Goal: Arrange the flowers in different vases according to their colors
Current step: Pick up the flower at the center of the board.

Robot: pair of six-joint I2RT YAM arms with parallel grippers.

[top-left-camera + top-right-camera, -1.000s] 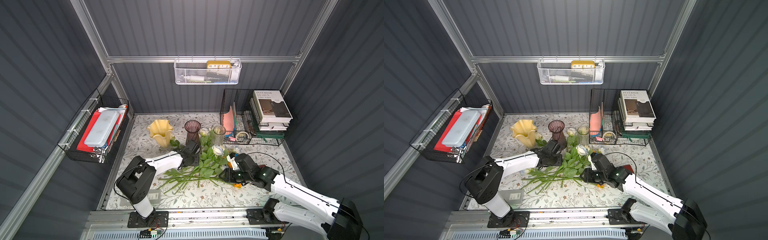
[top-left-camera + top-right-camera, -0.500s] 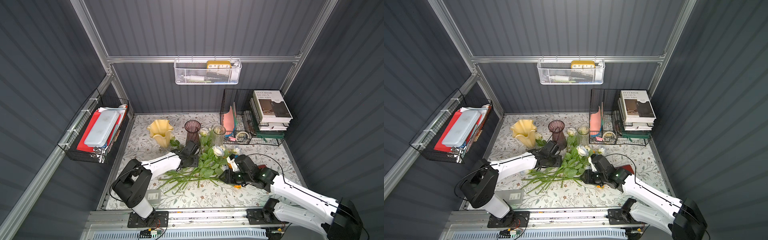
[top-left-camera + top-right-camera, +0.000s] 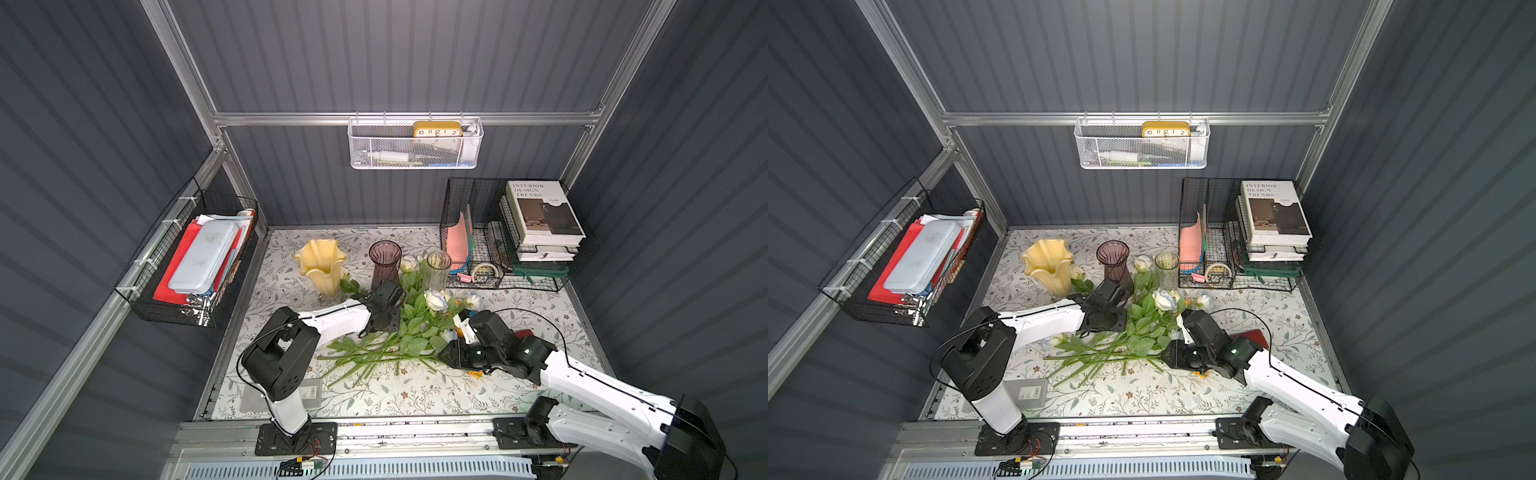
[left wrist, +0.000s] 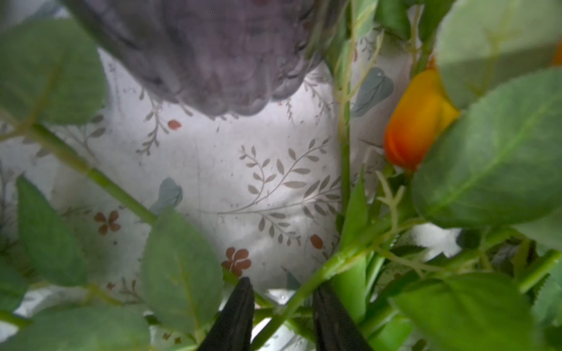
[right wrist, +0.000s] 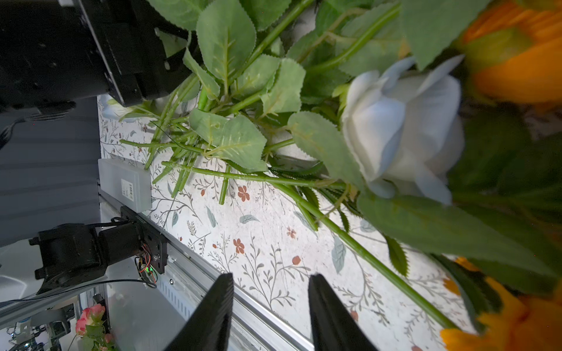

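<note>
Left wrist: left tool narrow around green flower stem; right tool parted, empty.

Top views look down; wrist views nestle among flowers.

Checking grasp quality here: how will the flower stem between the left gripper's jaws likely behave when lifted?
The stem looks thin and long, so it will probably flex and droop beyond the left gripper. Leaves crowd it in the pile, so neighbours may drag along. It is probably light, and smooth enough to swivel in the jaws.
</note>
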